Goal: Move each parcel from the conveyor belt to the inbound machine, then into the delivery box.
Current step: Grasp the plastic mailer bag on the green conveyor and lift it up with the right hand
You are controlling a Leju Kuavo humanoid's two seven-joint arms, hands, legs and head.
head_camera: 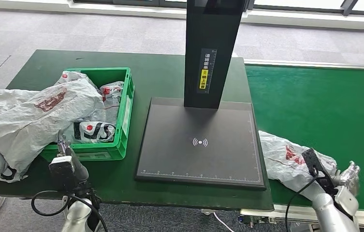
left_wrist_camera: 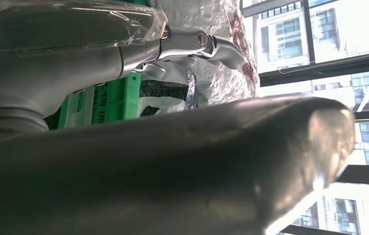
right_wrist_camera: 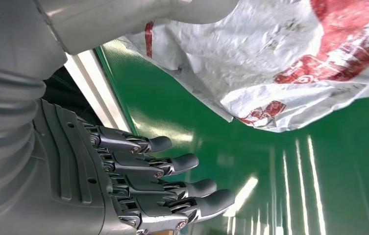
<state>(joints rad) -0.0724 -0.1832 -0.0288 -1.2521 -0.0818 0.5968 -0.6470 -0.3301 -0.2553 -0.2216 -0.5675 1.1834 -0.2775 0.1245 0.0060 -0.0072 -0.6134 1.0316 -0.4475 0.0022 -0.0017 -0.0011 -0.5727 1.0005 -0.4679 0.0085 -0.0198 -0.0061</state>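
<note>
Parcel: the white crinkly bag with red print lies on the green conveyor belt, just beside the right edge of the black inbound machine
Right fingers: the dark fingertips are apart and a little bent, with nothing in them; the belt shines under them
Right hand: the right hand is at the near end of the parcel, thumb on the bag side; the hand looks very close to the bag but not yet gripping it
Good grip: I think the hand should slide in so the bag sits between thumb and fingers, then close on a thick fold, not on a thin loose corner
Why: the bag is soft and floppy, so a small pinch may slip or let it sag
Lift and move: lift it free of the belt, carry it over to the flat black plate, and lay it near the round wave mark
Left fingers: I cannot tell how they lie; the wrist view is taken up by the thumb and a shiny metal part
Left hand: the left hand is low by the front of the green delivery box
Box: already heaped with bags, and one big bag hangs over its left side onto the table, so the next parcel needs a careful spot
</note>
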